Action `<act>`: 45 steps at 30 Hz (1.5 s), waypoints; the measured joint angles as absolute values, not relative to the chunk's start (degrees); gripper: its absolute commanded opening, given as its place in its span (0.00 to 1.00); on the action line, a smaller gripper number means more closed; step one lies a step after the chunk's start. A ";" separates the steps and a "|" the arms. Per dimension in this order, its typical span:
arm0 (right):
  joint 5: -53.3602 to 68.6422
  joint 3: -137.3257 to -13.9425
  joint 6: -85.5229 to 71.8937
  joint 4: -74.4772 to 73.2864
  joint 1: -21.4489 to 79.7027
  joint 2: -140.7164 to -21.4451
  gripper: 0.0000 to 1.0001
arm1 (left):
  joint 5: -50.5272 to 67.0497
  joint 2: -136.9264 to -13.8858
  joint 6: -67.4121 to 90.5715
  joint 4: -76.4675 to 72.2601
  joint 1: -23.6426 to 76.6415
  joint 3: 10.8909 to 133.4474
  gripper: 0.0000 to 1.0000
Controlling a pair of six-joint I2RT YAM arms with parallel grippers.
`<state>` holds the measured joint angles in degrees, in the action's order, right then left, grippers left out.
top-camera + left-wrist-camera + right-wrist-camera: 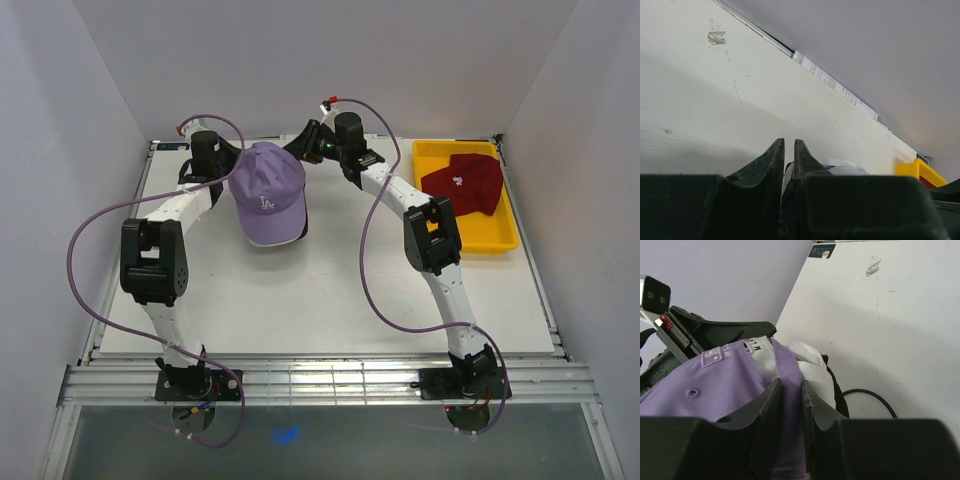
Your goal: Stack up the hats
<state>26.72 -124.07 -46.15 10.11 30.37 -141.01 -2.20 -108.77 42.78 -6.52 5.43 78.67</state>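
- At the back middle of the counter (330,300), the lavender cap (265,190) tops a pile. A white cap (815,372) and a black cap (836,396) peek from beneath it.
- Left to do, as I judge it: the dark red cap (462,182) lies well apart in the yellow bin (505,238).
- The lavender cap's long axis runs far to near, with the brim toward the arm bases and the logo up.
- The right end effector (791,395) pinches the cap's rear edge, fingers narrow.
- The left end effector (788,152) is nearly closed at the cap's far-left side. I cannot tell whether it grips anything.
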 measured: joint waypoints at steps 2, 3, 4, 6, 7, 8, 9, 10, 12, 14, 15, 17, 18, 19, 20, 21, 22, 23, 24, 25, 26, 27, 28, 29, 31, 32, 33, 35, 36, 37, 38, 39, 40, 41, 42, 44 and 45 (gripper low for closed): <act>26.72 -124.07 -46.13 10.09 30.37 -141.01 0.28 | -2.39 -108.40 42.24 -6.15 5.43 78.50 0.35; 26.74 -124.05 -46.11 10.09 30.33 -141.01 0.28 | -2.50 -108.27 41.95 -5.72 5.43 78.43 0.39; 26.72 -124.03 -46.11 10.09 30.33 -141.01 0.28 | -2.63 -108.16 41.65 -5.15 5.43 78.43 0.46; 26.74 -123.96 -46.09 10.09 30.24 -141.01 0.29 | -3.03 -107.94 41.06 -4.16 5.41 78.41 0.52; 26.74 -123.96 -46.09 10.07 30.22 -141.01 0.29 | -3.20 -107.81 40.69 -3.49 5.37 78.41 0.55; 26.74 -123.96 -46.11 10.02 30.20 -141.01 0.29 | -3.42 -107.72 40.42 -3.09 5.37 78.41 0.56; 26.79 -123.96 -46.06 9.96 30.15 -141.01 0.30 | -3.55 -107.55 40.07 -2.55 5.34 78.41 0.58; 26.85 -123.96 -46.06 9.89 30.13 -141.01 0.31 | -3.66 -107.35 39.81 -2.02 5.34 78.41 0.60; 26.98 -123.96 -46.06 9.67 30.09 -141.01 0.32 | -3.88 -106.96 39.22 -1.02 5.34 78.37 0.61; 27.05 -123.96 -46.06 9.50 30.06 -141.01 0.34 | -3.92 -106.54 38.72 -0.19 5.34 78.35 0.63; 27.09 -123.96 -46.06 9.41 30.06 -141.01 0.34 | -3.95 -106.32 38.37 0.27 5.34 78.35 0.63; 27.14 -123.96 -46.06 9.26 30.06 -140.99 0.38 | -4.03 -105.93 37.91 1.30 5.34 78.35 0.64; 27.16 -123.96 -46.02 9.10 30.06 -140.99 0.38 | -4.03 -105.75 37.67 1.74 5.34 78.37 0.64; 27.16 -123.96 -46.04 9.06 30.06 -140.99 0.40 | -4.01 -105.60 37.43 2.13 5.34 78.37 0.64; 27.18 -123.96 -46.06 8.99 30.04 -140.97 0.40 | -3.99 -105.41 37.23 2.57 5.34 78.41 0.64; 27.20 -123.96 -46.06 8.93 30.04 -140.97 0.41 | -3.95 -105.30 36.93 3.07 5.34 78.54 0.64; 27.22 -123.96 -46.11 8.86 30.04 -140.94 0.42 | -3.90 -105.21 36.69 3.60 5.34 78.72 0.65; 27.27 -123.96 -46.13 8.75 30.02 -140.94 0.43 | -3.84 -105.21 36.38 4.21 5.34 79.00 0.65; 27.31 -123.96 -46.17 8.71 30.02 -140.94 0.43 | -3.73 -105.21 36.14 4.80 5.32 79.35 0.66; 27.38 -123.96 -46.24 8.67 29.98 -140.92 0.43 | -3.57 -105.21 35.90 5.32 5.30 79.68 0.66; 27.51 -123.96 -46.39 8.62 29.95 -140.92 0.43 | -3.42 -105.21 35.68 5.85 5.28 79.90 0.66; 27.59 -123.96 -46.52 8.58 29.91 -140.90 0.43 | -3.18 -105.21 35.51 6.24 5.23 80.09 0.66; 27.68 -123.96 -46.65 8.49 29.89 -140.84 0.43 | -2.92 -105.21 35.35 6.70 5.15 80.31 0.66; 27.83 -123.96 -46.87 8.43 29.87 -140.81 0.43 | -2.57 -105.21 35.14 7.05 5.06 80.49 0.66; 28.12 -123.96 -47.27 8.03 29.82 -140.62 0.43 | -1.63 -105.19 34.72 7.70 4.93 80.88 0.67; 28.29 -123.96 -47.44 7.75 29.78 -140.55 0.43 | -1.26 -105.19 34.54 7.88 4.89 80.99 0.67; 28.45 -123.94 -47.55 7.49 29.74 -140.46 0.43 | -0.73 -105.16 34.35 8.14 4.82 81.10 0.67; 28.64 -123.83 -47.62 7.25 29.65 -140.20 0.44 | 0.19 -105.08 34.02 8.64 4.69 81.19 0.67; 28.69 -123.79 -47.64 7.01 29.63 -140.07 0.44 | 0.54 -105.01 33.91 8.82 4.64 81.19 0.68; 28.69 -123.68 -47.66 6.92 29.63 -139.96 0.44 | 0.95 -104.97 33.82 9.13 4.58 81.32 0.68; 28.71 -123.55 -47.66 6.81 29.63 -139.76 0.45 | 1.34 -104.90 33.69 9.47 4.56 81.49 0.68; 28.71 -123.46 -47.68 6.50 29.63 -139.59 0.45 | 1.74 -104.84 33.56 9.74 4.49 81.60 0.68; 28.73 -123.39 -47.70 6.33 29.63 -139.41 0.46 | 2.13 -104.73 33.43 10.07 4.45 81.71 0.68; 28.77 -123.33 -47.72 6.17 29.63 -139.26 0.47 | 2.50 -104.62 33.39 10.35 4.40 81.84 0.69; 28.86 -123.20 -47.77 6.11 29.63 -139.09 0.47 | 2.96 -104.51 33.32 10.57 4.34 81.97 0.69; 28.97 -123.17 -47.90 6.09 29.63 -138.91 0.48 | 3.75 -104.36 33.23 11.03 4.23 82.24 0.69; 29.06 -123.17 -47.94 6.09 29.63 -138.87 0.48 | 4.05 -104.25 33.21 11.18 4.19 82.30 0.70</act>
